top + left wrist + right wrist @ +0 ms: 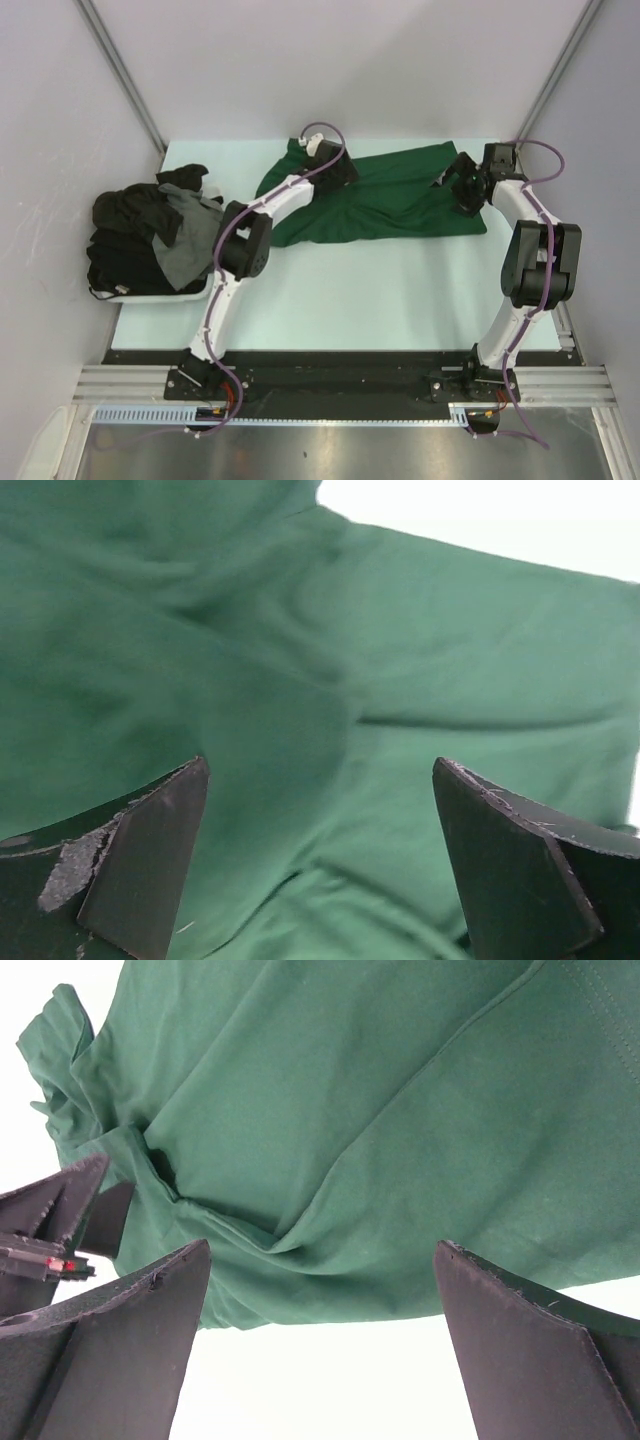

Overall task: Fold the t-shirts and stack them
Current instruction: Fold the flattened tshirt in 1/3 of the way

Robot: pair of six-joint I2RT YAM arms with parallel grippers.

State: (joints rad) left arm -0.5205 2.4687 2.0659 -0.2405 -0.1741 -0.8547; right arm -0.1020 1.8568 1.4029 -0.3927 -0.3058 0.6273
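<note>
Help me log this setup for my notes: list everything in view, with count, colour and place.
green t-shirt: one, dark green, lying rumpled across the far middle of the table
dark t-shirts: a heap, number unclear, black and dark grey, in the tray
tray: one, white, at the table's left edge
table: one, pale green
left gripper: one, black fingers, open, over the green t-shirt's left part
right gripper: one, black fingers, open, over the green t-shirt's right edge
</note>
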